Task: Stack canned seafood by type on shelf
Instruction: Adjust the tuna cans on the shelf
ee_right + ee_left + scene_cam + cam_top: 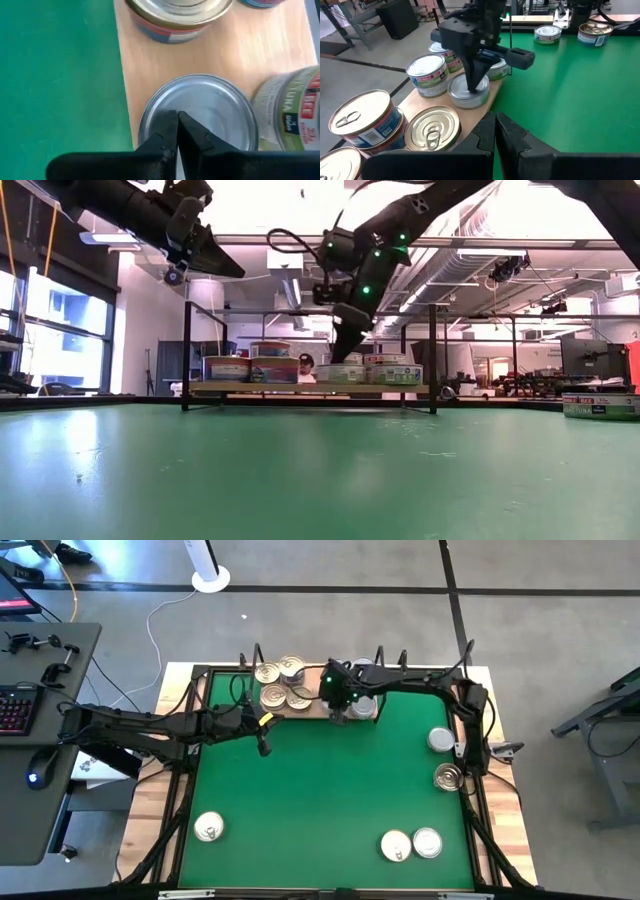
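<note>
Silver-lidded tin [200, 117] on the shelf [280, 50], judged rigid, light and slick, is touched by the right gripper [177, 131], fingers together; rim grasps are advised.

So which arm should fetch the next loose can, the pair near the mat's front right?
Right, probably. The right gripper sits shut over a silver can on the shelf, but that arm's base borders those two cans. The left gripper hovers shut mid-mat, closer to the lone front-left can.
</note>
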You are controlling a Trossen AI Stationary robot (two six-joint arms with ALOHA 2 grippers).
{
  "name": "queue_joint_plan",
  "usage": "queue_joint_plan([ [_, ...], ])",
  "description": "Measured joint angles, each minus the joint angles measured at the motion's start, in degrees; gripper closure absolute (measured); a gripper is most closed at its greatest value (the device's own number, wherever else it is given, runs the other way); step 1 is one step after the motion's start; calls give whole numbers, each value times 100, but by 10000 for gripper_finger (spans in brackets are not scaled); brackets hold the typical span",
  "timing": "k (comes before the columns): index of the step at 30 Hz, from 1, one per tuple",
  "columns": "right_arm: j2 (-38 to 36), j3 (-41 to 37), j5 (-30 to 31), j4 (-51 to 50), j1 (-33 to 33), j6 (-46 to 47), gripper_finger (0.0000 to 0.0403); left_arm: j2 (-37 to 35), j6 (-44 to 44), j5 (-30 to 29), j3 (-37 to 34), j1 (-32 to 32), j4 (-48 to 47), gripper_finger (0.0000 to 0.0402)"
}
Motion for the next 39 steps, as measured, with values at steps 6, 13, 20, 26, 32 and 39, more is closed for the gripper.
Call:
queue_joint_plan([
  [6, -8, -2, -44, -63, -179, -18, 403, 0, -2, 0, 0, 0, 0, 401],
  [13, -205, -26, 84, -163, -178, -24, 403, 0, -4, 0, 0, 2, 2, 401],
  [20, -698, -26, 172, -561, 6, 30, 403, 0, -48, 0, 0, 0, -22, 401],
  [26, -848, -23, 285, -2022, 163, 664, 403, 0, -90, 0, 0, 0, -24, 401],
  [32, -634, -24, 1025, -2221, 102, 1015, 403, 0, -90, 0, 0, -4, -26, 402],
  [39, -367, -22, 1005, -2147, -82, 904, 403, 0, -90, 0, 0, -4, -31, 402],
])
